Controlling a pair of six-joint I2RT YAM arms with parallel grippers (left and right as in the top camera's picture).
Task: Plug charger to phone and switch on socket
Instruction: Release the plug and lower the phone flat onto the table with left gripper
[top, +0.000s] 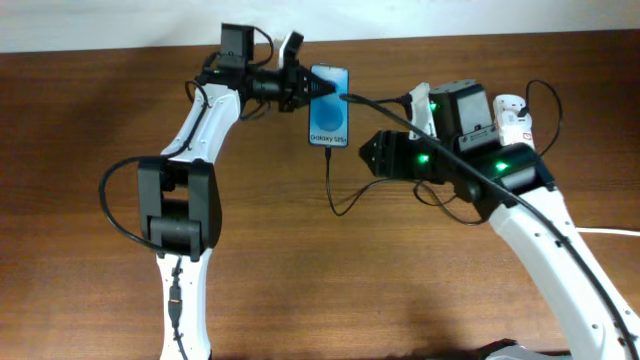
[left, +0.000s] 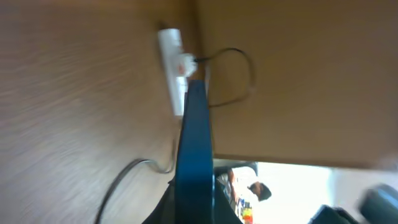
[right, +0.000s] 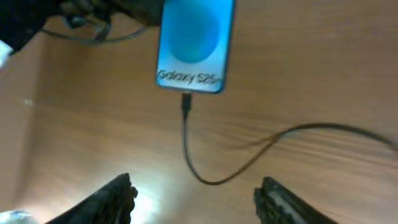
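Two grippers are set to different jobs: the left gripper (top: 305, 92) is clamped on the upper end of the phone (top: 329, 110), probably so that it is steadied above the table (top: 90, 120) for the charger (top: 330, 185). The plug tip (right: 186, 102) is seen at the phone's bottom port, apparently seated. The right gripper (right: 194, 186) is spread wide and empty near it, and switching the socket (top: 515, 118) beside the right arm is judged to be the step left.

The phone (left: 194, 155) shows edge-on, blue, mid-frame. Past its far end, a white power strip (left: 173, 68) lies on the wooden worktop (left: 74, 93), with the thin black charger cable (left: 249, 68) looping right.
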